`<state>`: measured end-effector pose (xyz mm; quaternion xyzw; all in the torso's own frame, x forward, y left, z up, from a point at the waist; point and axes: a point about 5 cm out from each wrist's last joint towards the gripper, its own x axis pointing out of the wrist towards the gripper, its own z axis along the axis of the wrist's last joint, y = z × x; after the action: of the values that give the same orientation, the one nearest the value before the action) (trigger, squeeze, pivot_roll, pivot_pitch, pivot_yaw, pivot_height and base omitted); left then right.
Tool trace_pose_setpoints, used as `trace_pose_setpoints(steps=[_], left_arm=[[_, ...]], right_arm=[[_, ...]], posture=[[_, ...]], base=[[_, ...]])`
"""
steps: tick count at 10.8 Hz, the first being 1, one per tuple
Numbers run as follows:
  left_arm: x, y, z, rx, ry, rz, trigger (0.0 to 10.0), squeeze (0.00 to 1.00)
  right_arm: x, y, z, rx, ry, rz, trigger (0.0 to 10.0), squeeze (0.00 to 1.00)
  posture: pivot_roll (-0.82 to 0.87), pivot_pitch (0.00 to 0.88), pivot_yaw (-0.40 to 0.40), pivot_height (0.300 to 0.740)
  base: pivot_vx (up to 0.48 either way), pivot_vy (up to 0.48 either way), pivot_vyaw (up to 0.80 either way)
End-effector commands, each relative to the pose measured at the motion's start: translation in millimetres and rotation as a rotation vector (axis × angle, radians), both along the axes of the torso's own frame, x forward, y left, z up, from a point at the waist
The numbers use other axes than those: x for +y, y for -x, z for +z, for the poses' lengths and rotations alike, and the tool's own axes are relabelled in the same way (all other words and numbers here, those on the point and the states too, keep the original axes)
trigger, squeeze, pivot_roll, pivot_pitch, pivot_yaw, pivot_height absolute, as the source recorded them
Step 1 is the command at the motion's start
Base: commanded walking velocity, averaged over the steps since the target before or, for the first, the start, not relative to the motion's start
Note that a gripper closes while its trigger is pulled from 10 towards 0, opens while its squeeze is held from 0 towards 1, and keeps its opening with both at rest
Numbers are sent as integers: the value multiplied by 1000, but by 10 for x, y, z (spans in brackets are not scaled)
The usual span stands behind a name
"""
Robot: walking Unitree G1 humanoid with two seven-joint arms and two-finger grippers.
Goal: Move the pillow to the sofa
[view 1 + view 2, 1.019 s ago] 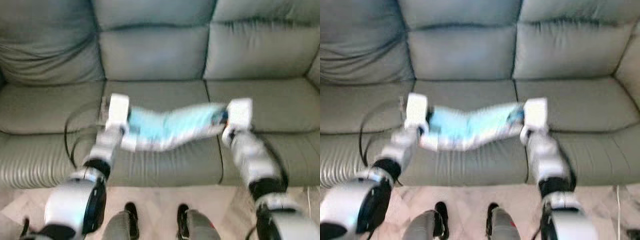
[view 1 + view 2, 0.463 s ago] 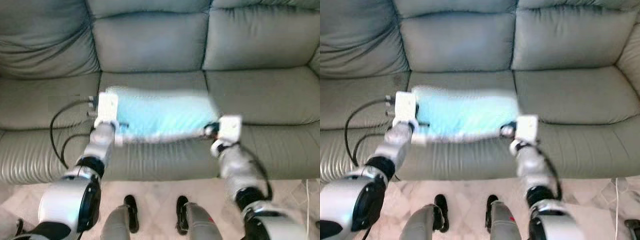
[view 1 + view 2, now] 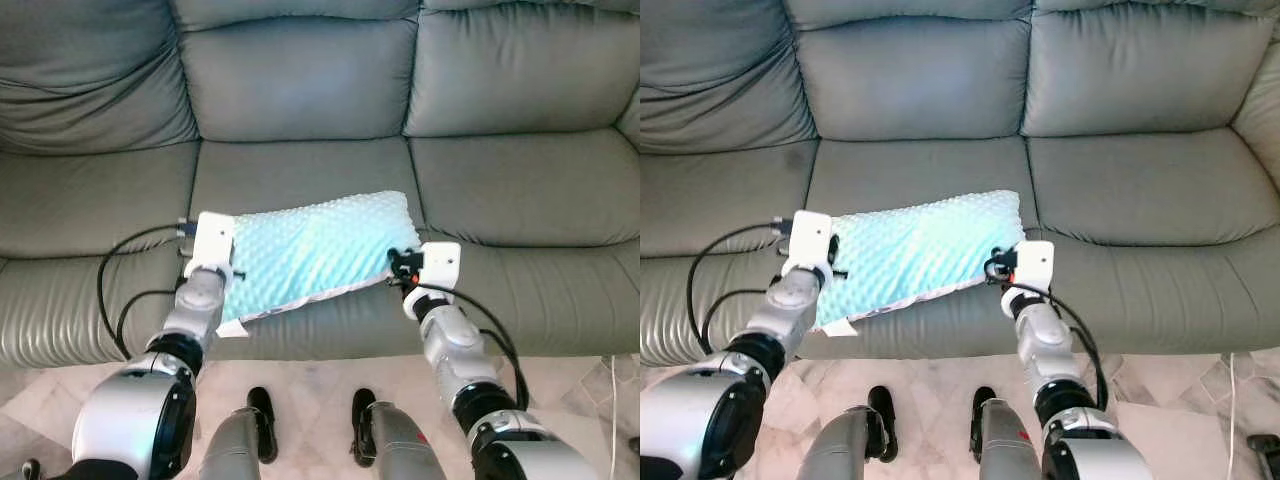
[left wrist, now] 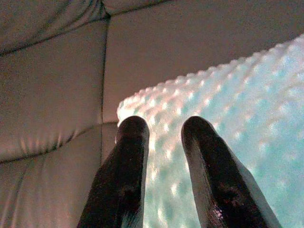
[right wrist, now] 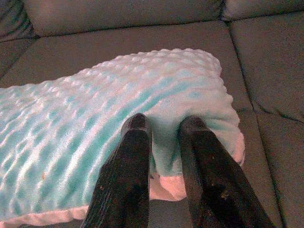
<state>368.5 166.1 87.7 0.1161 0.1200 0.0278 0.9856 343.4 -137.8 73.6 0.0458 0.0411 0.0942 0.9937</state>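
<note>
a light blue dimpled pillow is seen lying on the middle seat cushion of a grey leather sofa in the left eye view, its nearer edge close to the front lip of the seat and its right end raised a little further back than its left. the left gripper is placed at the pillow's left end and the right gripper at its right end, each silver arm being extended forward from below; black cables are looped beside the left arm over the left seat cushion. the robot's two feet are shown on a pale tiled floor in front of the sofa. the same arrangement is given by the right eye view, where the pillow's white underside is exposed at its near left corner. in the left wrist view, the two black fingers are held slightly apart with the bumpy blue fabric behind and beside them, and the seam between two sofa cushions is seen beyond; whether any fabric is pinched between them cannot be told. in the right wrist view, the two fingers are set a narrow gap apart, their tips pressed against the end of the pillow, with a fold of blue fabric lying between them; a firm hold cannot be confirmed. the pillow's pale lower edge is seen resting on the seat beneath those fingers.
</note>
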Motion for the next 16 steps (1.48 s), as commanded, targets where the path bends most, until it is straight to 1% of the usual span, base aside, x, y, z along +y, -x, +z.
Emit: trace_pose_setpoints(steps=[1, 4, 5, 6, 7, 8, 9, 11, 12, 13, 14, 15, 16], left_arm=[[16, 81, -142, 54, 1, 2, 10000, 1000], [-8, 80, -143, 54, 41, -13, 10000, 1000], [-71, 54, -100, 38, 117, -57, 10000, 1000], [-96, 54, -91, 25, 140, -81, 10000, 1000], [-91, 66, -98, 17, 180, -92, 10000, 1000], [-77, 80, -114, 17, 219, -94, 10000, 1000], [-61, 121, -161, 24, 279, -112, 10000, 1000], [-33, 206, -237, 17, 297, -146, 10000, 1000], [31, 250, -256, 2, 303, -141, 10000, 1000], [82, 268, -243, -14, 308, -133, 10000, 1000], [123, 327, -222, -35, 328, -135, 10000, 1000], [147, 404, -204, -48, 330, -143, 10000, 1000], [176, 510, -178, -51, 335, -157, 10000, 1000]], right_arm=[[7, 63, -107, 37, -12, 13, 10000, 1000], [66, 121, -147, 39, -13, 92, 10000, 1000], [87, 164, -155, 21, 4, 127, 10000, 1000], [53, 177, -146, 8, 7, 112, 10000, 1000], [5, 181, -124, -12, 23, 78, 10000, 1000], [-21, 191, -110, -21, 15, 54, 10000, 1000], [-28, 243, -88, -37, 15, 44, 10000, 1000], [-1, 348, -80, -38, 2, 59, 10000, 1000], [47, 447, -106, -19, -9, 91, 10000, 1000], [117, 502, -130, 4, -16, 141, 10000, 1000], [146, 543, -142, 22, -17, 154, 10000, 1000], [145, 551, -123, 25, -18, 142, 10000, 1000], [148, 567, -67, 16, -20, 130, 10000, 1000]], posture=[[-165, 383, 21, 740], [-166, 383, 21, 740], [-166, 381, 22, 740], [-158, 378, 21, 740], [-155, 376, 21, 740], [-149, 371, 21, 740], [-143, 360, 21, 740], [-138, 342, 20, 740], [-136, 331, 19, 740], [-134, 321, 21, 740], [-127, 313, 24, 740], [-117, 309, 26, 740], [-110, 305, 27, 740]], base=[[0, 0, 0], [0, 0, 0], [0, 0, 0], [0, 0, 0], [0, 0, 0], [0, 0, 0], [0, 0, 0], [0, 0, 0], [0, 0, 0], [0, 0, 0], [0, 0, 0], [0, 0, 0], [0, 0, 0]])
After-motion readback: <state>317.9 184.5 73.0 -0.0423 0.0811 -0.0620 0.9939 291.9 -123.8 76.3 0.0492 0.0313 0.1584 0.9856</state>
